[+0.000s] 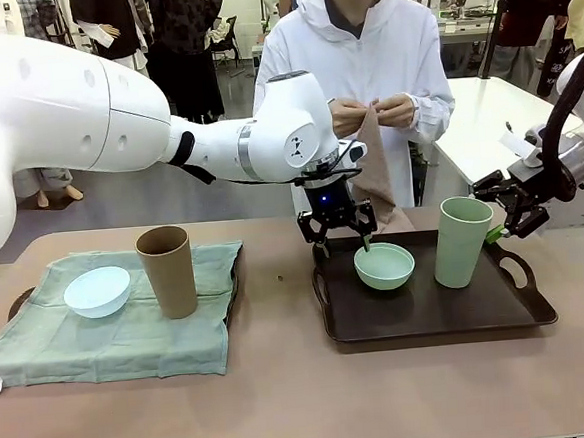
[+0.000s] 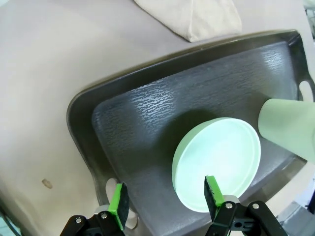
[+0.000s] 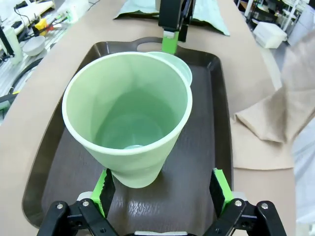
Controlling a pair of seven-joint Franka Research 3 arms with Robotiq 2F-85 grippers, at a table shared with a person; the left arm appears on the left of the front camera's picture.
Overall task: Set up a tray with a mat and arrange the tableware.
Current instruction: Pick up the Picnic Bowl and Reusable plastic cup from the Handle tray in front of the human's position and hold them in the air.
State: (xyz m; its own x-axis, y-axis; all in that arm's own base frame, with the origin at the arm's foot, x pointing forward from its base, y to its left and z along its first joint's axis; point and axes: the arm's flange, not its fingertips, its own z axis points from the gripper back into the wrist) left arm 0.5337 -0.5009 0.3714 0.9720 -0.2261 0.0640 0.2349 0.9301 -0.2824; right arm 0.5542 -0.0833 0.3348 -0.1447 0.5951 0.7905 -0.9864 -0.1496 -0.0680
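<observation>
While a beige cloth (image 1: 374, 168) is held by a person (image 1: 362, 69) beyond the tan surface (image 1: 284, 395), a mint green bowl (image 1: 384, 266) and pale green cup (image 1: 462, 240) are set on a dark tray (image 1: 429, 318), a pale blue bowl (image 1: 98, 291) and brown cup (image 1: 167, 271) on a green mat (image 1: 120, 341). The left gripper (image 1: 340, 238) and right gripper (image 1: 501, 227) are held with jaws released.

Tray (image 2: 147, 113): dark plastic, rough grained floor, slight sheen. Bowl (image 2: 216, 167) & cup (image 3: 128, 123): smooth matt plastic. Cloth (image 2: 192, 17) at 12 o'clock: soft woven.
</observation>
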